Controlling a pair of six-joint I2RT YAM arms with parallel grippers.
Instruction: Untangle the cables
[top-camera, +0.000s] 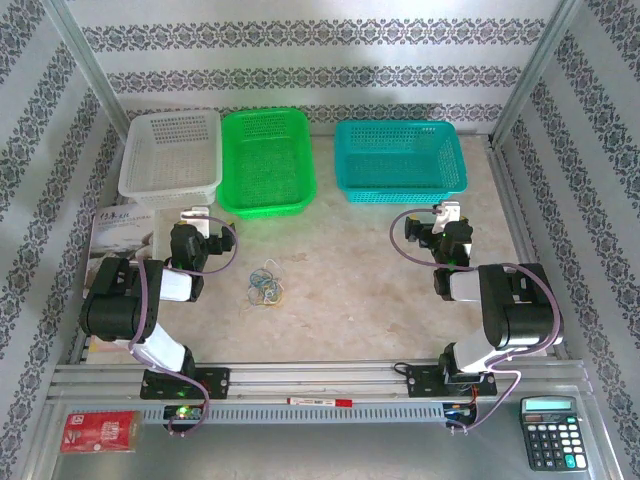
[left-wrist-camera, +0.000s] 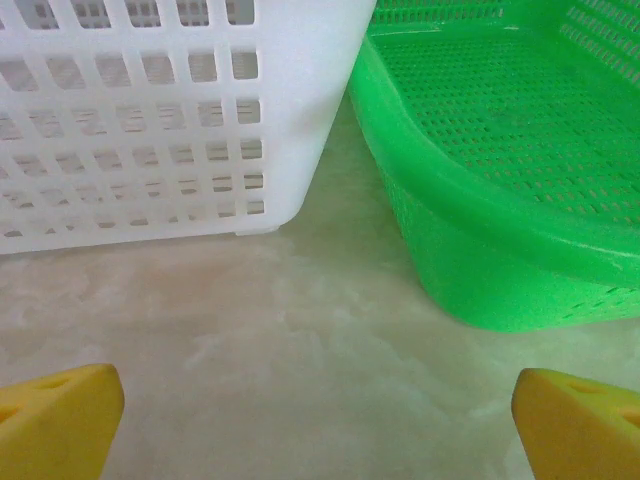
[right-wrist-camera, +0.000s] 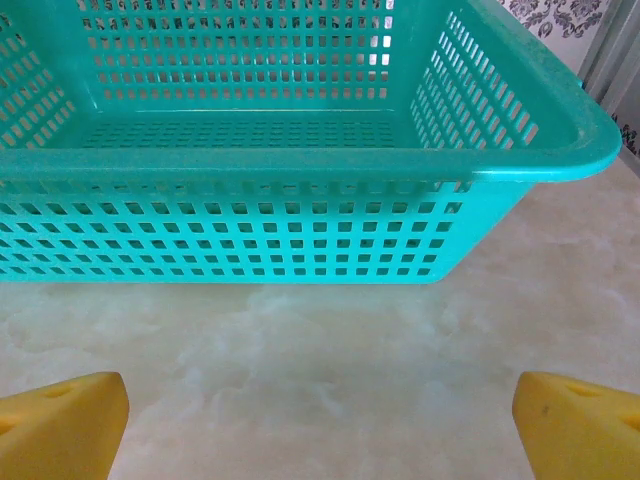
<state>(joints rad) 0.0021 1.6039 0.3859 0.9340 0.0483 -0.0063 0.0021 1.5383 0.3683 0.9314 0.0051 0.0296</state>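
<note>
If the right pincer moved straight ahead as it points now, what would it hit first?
Probably the near wall of the teal basket, after a stretch of bare table; the right pincer is open and empty.

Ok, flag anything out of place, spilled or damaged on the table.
Only the cables stand out. They lie in a small yellow, blue and whitish tangle, loose on the table in front of the green basket and outside it. Nothing looks spilled or damaged.
</note>
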